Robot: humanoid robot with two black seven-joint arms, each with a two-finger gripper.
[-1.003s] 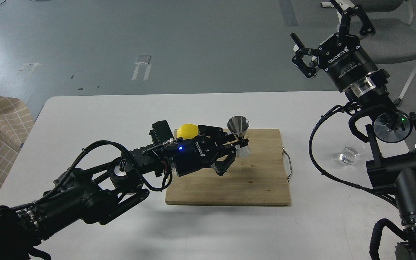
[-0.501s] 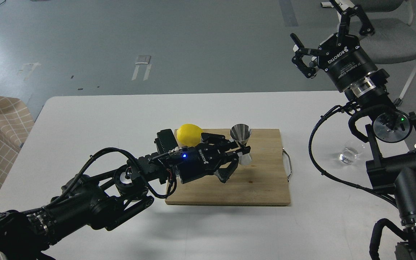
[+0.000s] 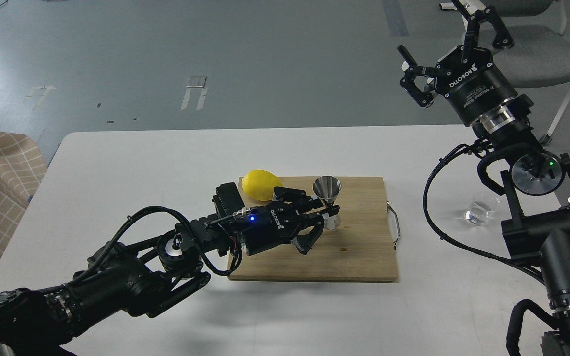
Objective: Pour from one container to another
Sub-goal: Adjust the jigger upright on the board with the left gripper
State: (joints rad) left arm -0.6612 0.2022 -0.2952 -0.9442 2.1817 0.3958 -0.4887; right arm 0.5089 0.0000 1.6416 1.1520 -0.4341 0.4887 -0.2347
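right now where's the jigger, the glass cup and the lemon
jigger (image 3: 327,189): head view, on the upper cone's outer wall.
glass cup (image 3: 478,211): head view, on the clear body, on the table right of the board.
lemon (image 3: 260,184): head view, on its yellow rind.

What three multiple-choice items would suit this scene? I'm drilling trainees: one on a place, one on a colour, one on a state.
1. The glass cup stands:
A. on the wooden board
B. on the white table right of the board
C. in a claw

2. The fruit on the wooden board is:
A. yellow
B. green
C. red

3. The right claw is:
A. shut on the cup
B. open, raised
C. gripping the jigger

Answers: B, the cup sits off the board; A, the lemon is yellow; B, its fingers are spread, holding nothing.
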